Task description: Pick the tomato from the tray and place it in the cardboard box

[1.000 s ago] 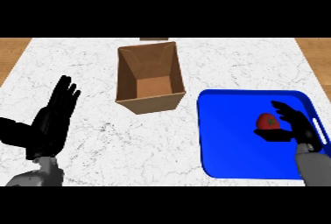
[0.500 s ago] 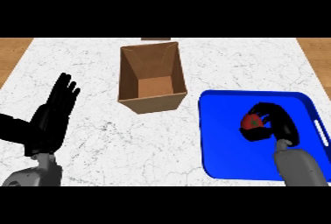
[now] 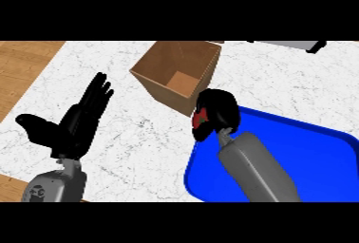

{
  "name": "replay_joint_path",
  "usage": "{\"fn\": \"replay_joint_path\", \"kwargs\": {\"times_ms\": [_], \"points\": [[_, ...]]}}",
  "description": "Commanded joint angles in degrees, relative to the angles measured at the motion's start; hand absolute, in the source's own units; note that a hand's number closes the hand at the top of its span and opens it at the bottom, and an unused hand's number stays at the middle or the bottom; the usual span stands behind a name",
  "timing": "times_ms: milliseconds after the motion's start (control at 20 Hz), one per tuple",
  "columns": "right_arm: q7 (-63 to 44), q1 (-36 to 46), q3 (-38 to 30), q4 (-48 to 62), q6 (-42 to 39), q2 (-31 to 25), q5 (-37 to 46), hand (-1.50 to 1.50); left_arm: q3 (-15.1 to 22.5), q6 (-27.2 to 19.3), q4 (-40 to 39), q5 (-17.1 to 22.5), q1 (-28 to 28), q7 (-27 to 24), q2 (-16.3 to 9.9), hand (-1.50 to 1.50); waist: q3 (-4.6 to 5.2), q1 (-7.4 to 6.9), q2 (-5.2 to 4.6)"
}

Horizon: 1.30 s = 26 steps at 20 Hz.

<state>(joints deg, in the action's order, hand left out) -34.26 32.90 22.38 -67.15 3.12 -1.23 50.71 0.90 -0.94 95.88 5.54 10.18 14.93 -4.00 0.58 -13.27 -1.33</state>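
My right hand is curled round the red tomato, of which only a small red patch shows at the hand's left side. The hand hovers over the far left corner of the blue tray, just beside the near right wall of the open cardboard box. The box stands on the white marble counter, tilted in the view, and its inside looks bare. My left hand rests open at the lower left, fingers straight and pointing up.
A wooden floor strip borders the counter at the left. A pale grey object shows at the top right edge. White marble counter lies between the left hand and the tray.
My right hand closed on the tomato in the tray, lifted it and carried it left toward the box. The view has shifted and tilted. The left hand stayed open.
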Motion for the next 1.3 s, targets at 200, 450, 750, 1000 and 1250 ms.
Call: {"fn": "replay_joint_path", "kwargs": {"times_ms": [200,450,750,1000,1250], "points": [[-14.5,17.4,12.5,3.8,0.2,1.2,2.7,1.50,2.9,1.9,-2.1,0.1,3.3,0.6,1.1,0.00,-0.05,-4.33,-0.52],[-21.7,27.8,14.7,5.1,-0.3,1.2,0.1,1.50,3.5,1.4,-3.2,-0.7,4.9,0.6,1.7,0.00,-0.06,-5.38,-0.58],[-34.3,36.8,13.9,6.1,6.9,1.2,2.1,1.50,2.9,0.3,-4.4,-1.5,5.3,0.3,1.8,0.00,-0.02,-3.35,0.30],[-40.3,43.0,12.3,10.3,8.9,1.2,4.9,1.50,2.3,-1.0,-4.5,-2.0,5.8,0.8,1.9,0.00,-0.03,-1.53,0.60],[-43.3,46.9,10.3,14.8,10.5,1.2,4.3,1.50,2.3,-2.0,-5.1,-2.3,5.5,-0.2,2.9,0.00,-0.05,0.10,0.00]]}}
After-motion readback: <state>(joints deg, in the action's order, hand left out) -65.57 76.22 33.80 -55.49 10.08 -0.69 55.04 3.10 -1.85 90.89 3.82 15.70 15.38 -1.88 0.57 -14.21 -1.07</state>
